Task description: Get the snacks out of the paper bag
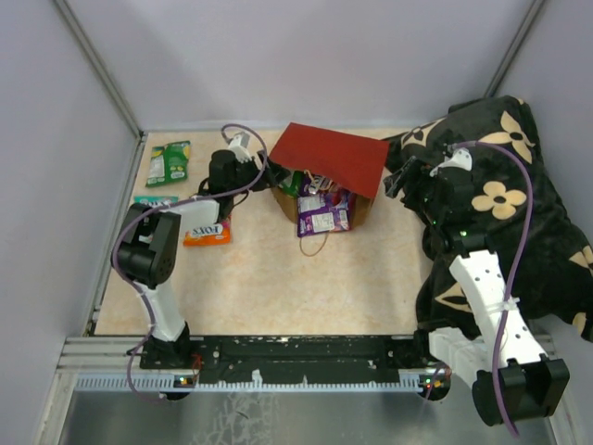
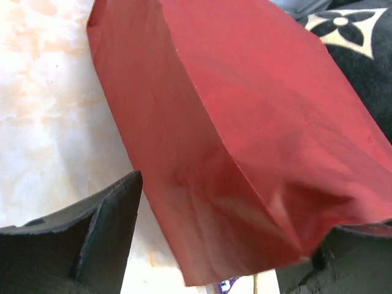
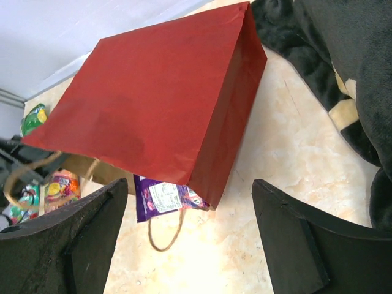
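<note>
Well, both my grippers stand wide and hold nothing. In my left wrist view, my left gripper (image 2: 236, 208) shows two black fingers (image 2: 92, 245) at the bottom corners. The red side of the paper bag (image 2: 245, 122) fills the middle just past them. I cannot tell if they touch it. That view hides the bag's mouth.

My right wrist view shows the mouth. Past my right gripper (image 3: 190, 184) the bag lies on its side in the middle of the frame. A purple packet (image 3: 162, 196) pokes out under its lower edge, and a string handle (image 3: 165, 233) loops on the table (image 3: 275, 153).

The top view shows the packets lying outside, left of the bag. An orange packet (image 1: 206, 232) is nearer, and a green packet (image 1: 169, 162) sits farther back at the upper left. The black flowered pillow (image 1: 500, 204) is heaped on the right of the frame, close by my right gripper.
</note>
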`<state>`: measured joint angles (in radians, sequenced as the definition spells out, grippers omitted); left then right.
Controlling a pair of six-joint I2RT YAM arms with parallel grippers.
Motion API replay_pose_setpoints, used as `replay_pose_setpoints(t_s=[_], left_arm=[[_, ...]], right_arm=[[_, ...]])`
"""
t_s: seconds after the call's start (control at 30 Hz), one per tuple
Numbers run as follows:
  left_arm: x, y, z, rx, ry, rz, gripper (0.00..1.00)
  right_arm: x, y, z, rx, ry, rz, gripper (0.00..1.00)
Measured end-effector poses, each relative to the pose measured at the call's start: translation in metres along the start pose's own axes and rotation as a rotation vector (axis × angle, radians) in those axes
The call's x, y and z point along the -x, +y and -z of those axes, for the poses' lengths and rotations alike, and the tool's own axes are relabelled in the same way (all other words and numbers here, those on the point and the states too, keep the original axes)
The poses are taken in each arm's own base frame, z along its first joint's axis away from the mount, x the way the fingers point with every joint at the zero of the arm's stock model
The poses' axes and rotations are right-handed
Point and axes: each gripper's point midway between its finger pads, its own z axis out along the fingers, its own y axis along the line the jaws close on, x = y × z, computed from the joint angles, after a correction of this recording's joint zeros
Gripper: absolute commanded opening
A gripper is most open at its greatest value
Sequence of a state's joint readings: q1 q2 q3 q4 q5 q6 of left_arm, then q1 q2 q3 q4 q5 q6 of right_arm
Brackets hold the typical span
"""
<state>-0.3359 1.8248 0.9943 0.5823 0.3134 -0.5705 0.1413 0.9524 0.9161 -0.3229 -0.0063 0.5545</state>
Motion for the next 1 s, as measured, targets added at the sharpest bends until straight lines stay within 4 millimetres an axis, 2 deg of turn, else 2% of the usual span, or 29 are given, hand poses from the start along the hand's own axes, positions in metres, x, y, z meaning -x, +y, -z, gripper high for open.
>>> replay_pose_setpoints(t_s=[0.2, 0.33, 0.5, 0.57, 0.63, 0.7, 0.83, 0.93, 1.0], left_arm=[[0.024, 0.007, -0.052, 0.013, 0.075, -0.059, 0.83], [0.033, 0.022, -0.069, 0.065, 0.125, -0.079, 0.84], [0.035, 0.061, -0.052, 0.142, 0.171, -0.024, 0.85], [0.029, 0.073, -0.034, 0.168, 0.189, 0.006, 0.85], [0.022, 0.076, -0.011, 0.185, 0.195, 0.033, 0.86], [0.011, 0.064, 0.016, 0.177, 0.19, 0.052, 0.85], [0.0, 0.007, 0.054, 0.047, 0.122, 0.067, 0.82], [-0.014, -0.026, 0.066, -0.053, 0.083, 0.089, 0.75], [-0.034, -0.04, 0.069, -0.095, 0.088, 0.124, 0.74]], right_arm=[[-0.001, 0.001, 0.0, 0.006, 0.004, 0.0, 0.83], [-0.001, 0.001, 0.0, 0.006, 0.005, 0.001, 0.83], [-0.001, 0.001, 0.0, 0.007, 0.004, 0.002, 0.84], [-0.001, 0.001, 0.0, 0.006, 0.003, 0.003, 0.84], [-0.001, 0.001, -0.001, 0.008, 0.002, 0.004, 0.84], [-0.002, 0.0, -0.002, 0.009, 0.001, 0.008, 0.84], [-0.001, 0.001, -0.004, 0.015, -0.002, 0.018, 0.84], [0.001, 0.004, -0.005, 0.033, -0.012, 0.02, 0.84], [-0.001, 0.005, -0.006, 0.04, -0.009, 0.019, 0.85]])
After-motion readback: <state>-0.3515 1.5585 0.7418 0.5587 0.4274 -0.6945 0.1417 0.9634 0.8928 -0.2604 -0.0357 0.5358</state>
